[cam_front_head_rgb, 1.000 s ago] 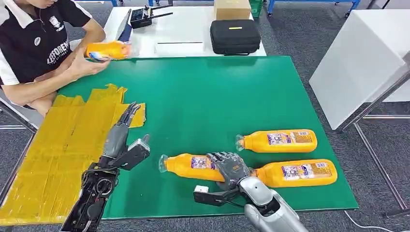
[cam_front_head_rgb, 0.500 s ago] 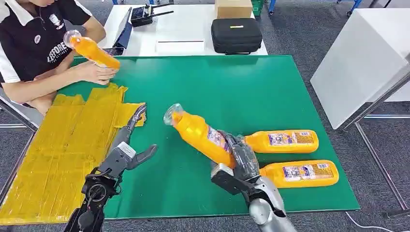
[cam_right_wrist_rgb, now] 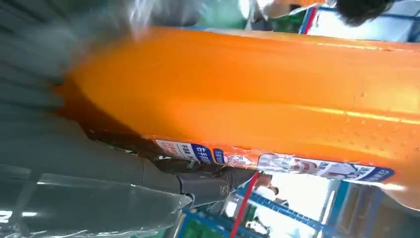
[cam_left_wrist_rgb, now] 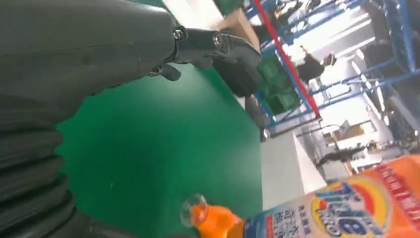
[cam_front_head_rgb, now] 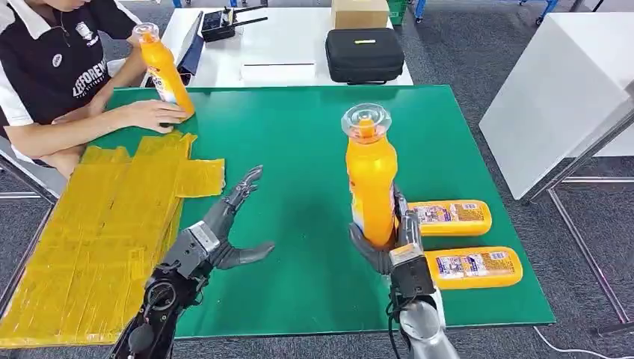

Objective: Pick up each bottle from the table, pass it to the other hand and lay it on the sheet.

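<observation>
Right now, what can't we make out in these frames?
- Held bottle: base hidden by the right robot hand in the head view; cap cut off in the right wrist view, which is blurred near the hand.
- Nearer lying bottle and farther one: necks hidden behind that robot hand.
- Left robot hand: palm side faces away.
- Bottle labels: print too small.

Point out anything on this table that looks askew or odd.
The yellow sheet is a patchwork of taped strips with a ragged, stepped edge. A person's hand holds a tilted orange plastic bottle beside it. Nothing spilled.
</observation>
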